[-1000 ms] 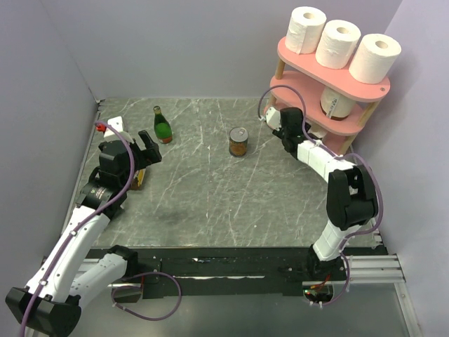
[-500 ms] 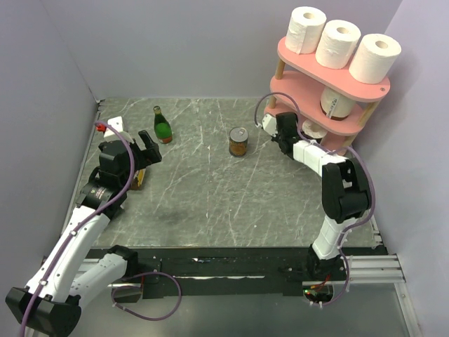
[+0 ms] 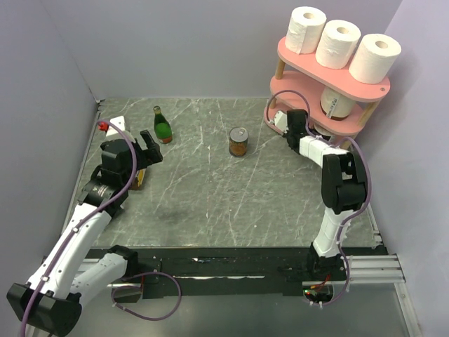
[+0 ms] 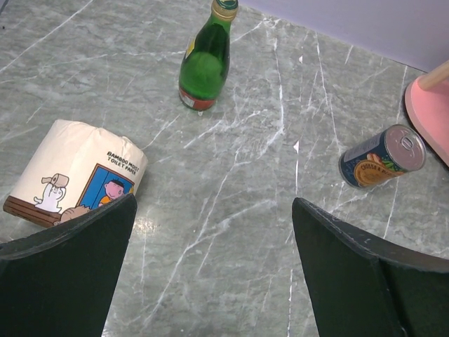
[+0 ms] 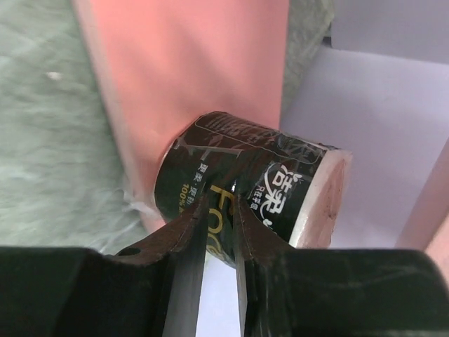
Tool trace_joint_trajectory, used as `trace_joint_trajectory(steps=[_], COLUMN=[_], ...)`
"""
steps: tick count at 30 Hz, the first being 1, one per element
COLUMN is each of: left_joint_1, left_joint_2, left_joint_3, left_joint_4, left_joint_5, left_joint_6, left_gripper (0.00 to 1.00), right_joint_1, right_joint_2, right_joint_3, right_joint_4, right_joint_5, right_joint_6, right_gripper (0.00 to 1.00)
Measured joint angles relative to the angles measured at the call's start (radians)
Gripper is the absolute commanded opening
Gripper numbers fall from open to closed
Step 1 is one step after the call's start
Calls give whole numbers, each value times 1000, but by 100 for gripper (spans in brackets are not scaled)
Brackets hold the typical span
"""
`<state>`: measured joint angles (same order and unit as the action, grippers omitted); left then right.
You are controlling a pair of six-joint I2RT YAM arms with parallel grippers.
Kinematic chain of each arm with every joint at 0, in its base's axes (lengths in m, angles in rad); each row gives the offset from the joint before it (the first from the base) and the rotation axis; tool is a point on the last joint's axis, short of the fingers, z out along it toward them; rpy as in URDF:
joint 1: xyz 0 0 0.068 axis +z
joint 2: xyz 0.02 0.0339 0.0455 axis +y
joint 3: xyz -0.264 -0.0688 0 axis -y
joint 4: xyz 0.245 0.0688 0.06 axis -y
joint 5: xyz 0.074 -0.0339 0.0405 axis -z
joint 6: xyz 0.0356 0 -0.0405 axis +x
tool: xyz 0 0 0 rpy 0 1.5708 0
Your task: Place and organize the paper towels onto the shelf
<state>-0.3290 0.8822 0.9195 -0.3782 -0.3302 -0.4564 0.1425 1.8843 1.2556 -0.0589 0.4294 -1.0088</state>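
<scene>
Though near, roll (image 5: 280,189) beyond right gripper (image 5: 219,201).

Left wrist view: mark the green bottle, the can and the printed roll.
green bottle (image 4: 204,70), left wrist view, on its glass body.
can (image 4: 375,165), left wrist view, on its side label.
printed roll (image 4: 74,168), left wrist view, on its wrapper.

The left arm (image 3: 83,228) reaches forward from its base at the near left corner, the left gripper (image 4: 214,203) held with fingers spread wide apart. The right arm (image 3: 342,188) rises from its base, folds at the elbow and stretches away leftward; the right gripper (image 5: 220,210) has fingers drawn almost together, a narrow slit between.
</scene>
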Motion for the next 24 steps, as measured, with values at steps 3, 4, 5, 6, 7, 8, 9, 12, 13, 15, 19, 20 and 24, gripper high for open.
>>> trace_joint_trajectory(steps=[3, 4, 5, 6, 7, 8, 9, 12, 13, 15, 19, 20, 24], left_joint_1=[0, 0, 0, 0, 0, 0, 0, 0, 0, 0, 0, 0, 0], left_joint_2=[5, 5, 5, 5, 5, 6, 6, 6, 6, 6, 6, 6, 11], left_joint_3=[0, 0, 0, 0, 0, 0, 0, 0, 0, 0, 0, 0, 0], left_joint_4=[0, 0, 0, 0, 0, 0, 0, 0, 0, 0, -1, -2, -7], left_joint_5=[-1, -1, -1, -1, -1, -1, -1, -5, -7, -13, -37, -46, -101], left_joint_6=[0, 0, 0, 0, 0, 0, 0, 0, 0, 0, -1, -2, -27], left_gripper=[99, 99, 99, 99, 99, 100, 99, 99, 97, 96, 96, 96, 96], right_joint_1=[-18, -23, -26, -28, -29, -30, -30, -29, -29, -24, -7, 4, 69], right_joint_2=[22, 30, 34, 36, 37, 37, 37, 36, 35, 31, -8, -28, -130], right_joint_3=[10, 10, 10, 11, 11, 11, 13, 21, 24, 28, 28, 28, 26], right_joint_4=[19, 26, 30, 34, 37, 41, 44, 46, 47, 44, 12, 1, -42], right_joint_5=[8, 13, 15, 16, 16, 16, 15, 7, 2, -6, -32, -42, -90], right_joint_6=[-13, -20, -24, -29, -32, -33, -33, -29, -27, -16, 26, 43, 137], right_gripper=[28, 28, 28, 29, 29, 29, 30, 31, 31, 31, 32, 32, 34])
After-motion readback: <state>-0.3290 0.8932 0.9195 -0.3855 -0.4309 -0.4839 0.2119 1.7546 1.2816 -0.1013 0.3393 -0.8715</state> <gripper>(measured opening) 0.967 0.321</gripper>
